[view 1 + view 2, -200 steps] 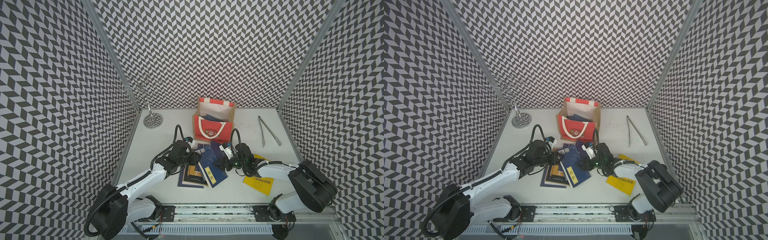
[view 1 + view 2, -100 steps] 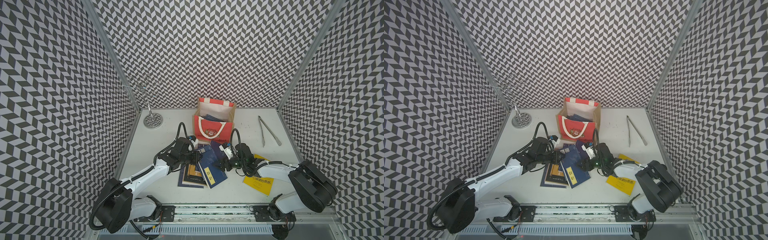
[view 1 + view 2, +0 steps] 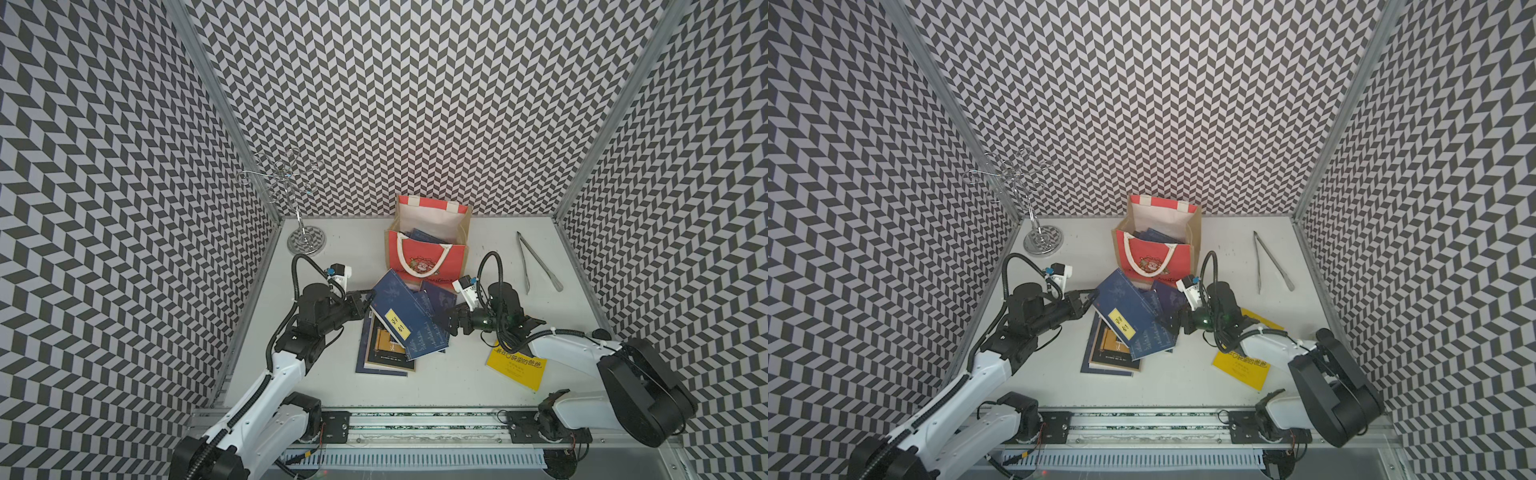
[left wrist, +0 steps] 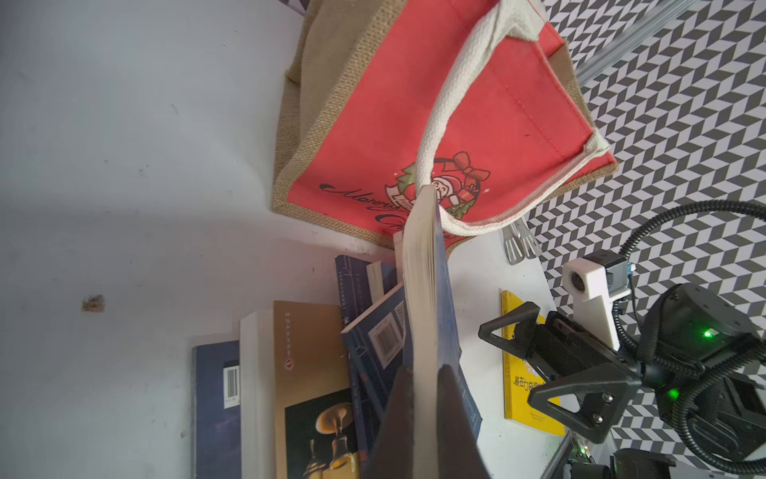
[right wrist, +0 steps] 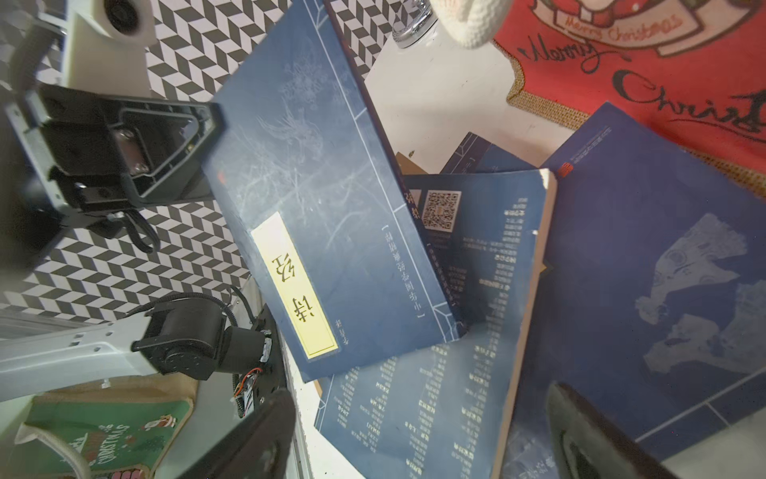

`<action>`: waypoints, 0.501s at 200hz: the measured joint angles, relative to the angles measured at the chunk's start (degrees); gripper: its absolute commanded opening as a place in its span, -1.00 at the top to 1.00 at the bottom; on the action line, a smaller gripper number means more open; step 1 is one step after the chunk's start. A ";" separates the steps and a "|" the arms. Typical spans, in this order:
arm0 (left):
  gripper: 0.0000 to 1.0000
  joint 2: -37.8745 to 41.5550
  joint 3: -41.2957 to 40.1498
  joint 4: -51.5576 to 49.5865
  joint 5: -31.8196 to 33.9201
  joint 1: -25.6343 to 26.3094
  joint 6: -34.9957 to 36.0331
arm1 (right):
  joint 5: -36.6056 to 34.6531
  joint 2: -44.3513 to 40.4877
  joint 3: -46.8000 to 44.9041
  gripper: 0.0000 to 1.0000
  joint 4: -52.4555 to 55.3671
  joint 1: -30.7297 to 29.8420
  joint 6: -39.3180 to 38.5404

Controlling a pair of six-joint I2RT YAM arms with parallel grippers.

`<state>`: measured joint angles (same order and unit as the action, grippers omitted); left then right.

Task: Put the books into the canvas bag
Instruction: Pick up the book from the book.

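Left wrist view: the left hand (image 4: 425, 373) pinches a thin navy book (image 4: 420, 269) by its edge, tilted up over the pile (image 3: 386, 357) before the bag (image 4: 476, 116). Right hand (image 5: 420, 392) gapes empty. Probably light but floppy; grip near the spine.

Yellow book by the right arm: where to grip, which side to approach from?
The yellow book lies flat on the table, cover up, with the right arm crossing above its far part. Probably pinch its free near corner, coming low from the table's front with the open right gripper. The book is thin, so one finger must slide under the edge.
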<state>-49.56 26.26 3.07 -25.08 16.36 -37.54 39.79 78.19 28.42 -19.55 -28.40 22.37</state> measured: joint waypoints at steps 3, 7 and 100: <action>1.00 0.35 -0.59 0.42 0.00 -0.11 -0.37 | 0.15 0.09 -0.02 -0.89 -0.20 0.00 0.11; 1.00 0.83 -1.42 1.05 -0.15 -0.31 -0.96 | 0.37 0.26 -0.04 -0.89 -0.44 0.00 0.33; 1.00 8.22 6.36 4.96 -6.58 -2.86 -1.09 | 0.81 0.81 -0.26 -0.90 -1.51 0.00 1.31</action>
<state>-41.34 32.62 8.03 -31.66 13.50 -38.63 40.60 79.00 28.16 -21.06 -28.40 23.68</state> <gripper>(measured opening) 0.060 0.948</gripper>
